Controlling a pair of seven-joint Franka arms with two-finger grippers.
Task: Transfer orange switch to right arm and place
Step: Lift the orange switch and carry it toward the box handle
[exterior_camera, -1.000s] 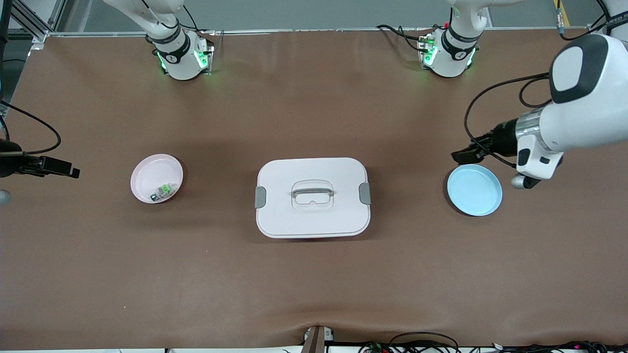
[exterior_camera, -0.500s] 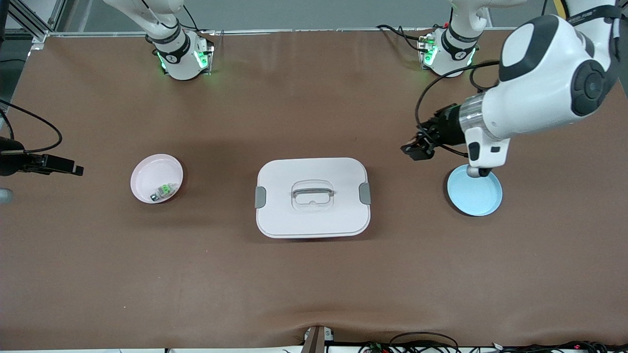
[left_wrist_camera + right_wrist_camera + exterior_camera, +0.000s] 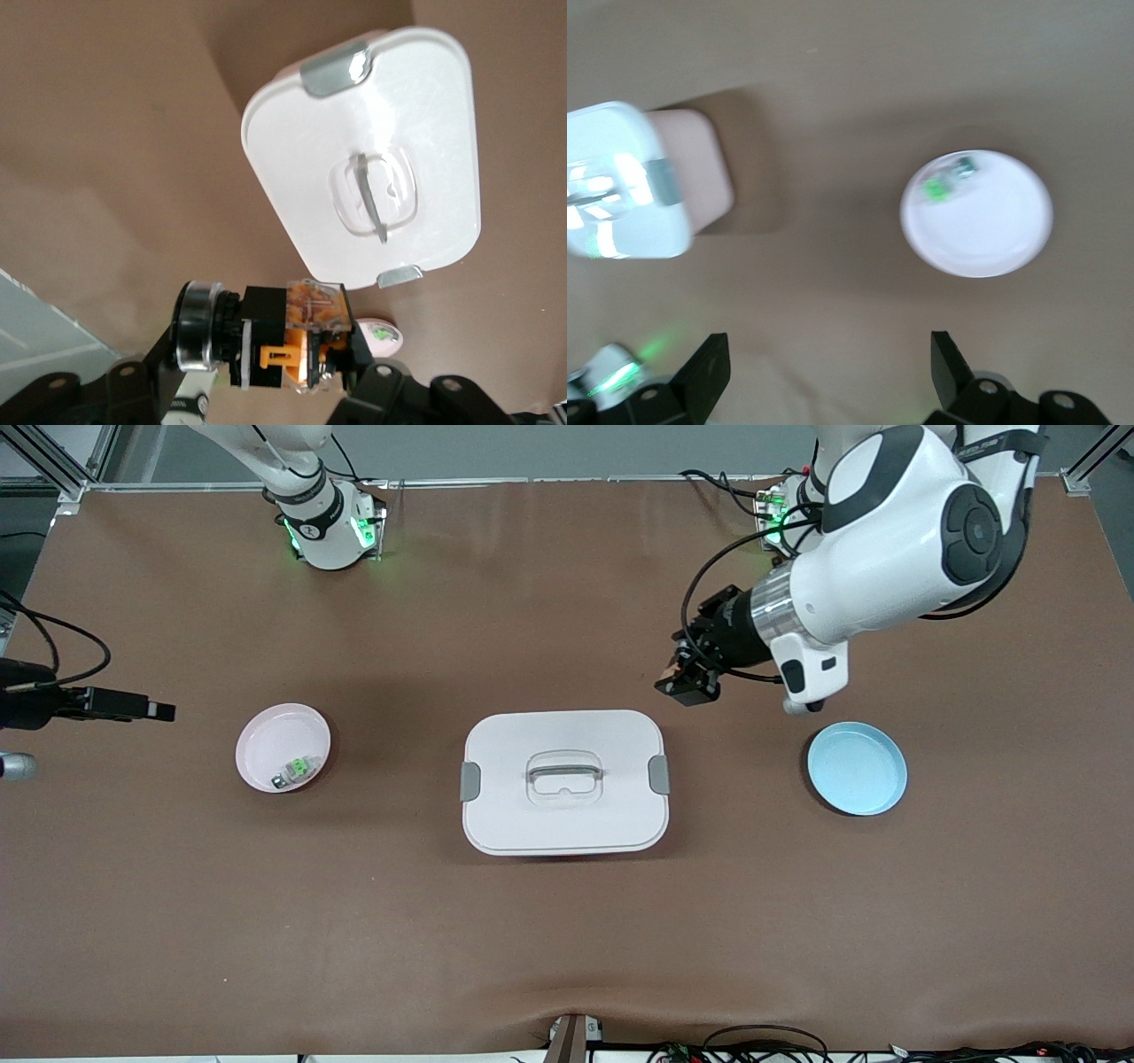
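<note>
Left gripper (image 3: pixel 684 683) clamps the orange switch (image 3: pixel 288 338) in the air, over bare table beside the white lidded box (image 3: pixel 564 781). Right gripper (image 3: pixel 824 372), jaws spread, holds nothing near the pink dish (image 3: pixel 283 747).

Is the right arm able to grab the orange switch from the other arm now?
Probably not yet. The right gripper is open but sits at its own table end, by the pink dish. The left gripper holds the orange switch over bare table beside the white box.

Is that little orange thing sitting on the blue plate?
No, the blue plate holds nothing; the orange switch is clamped in the left gripper fingers, up over the table.
</note>
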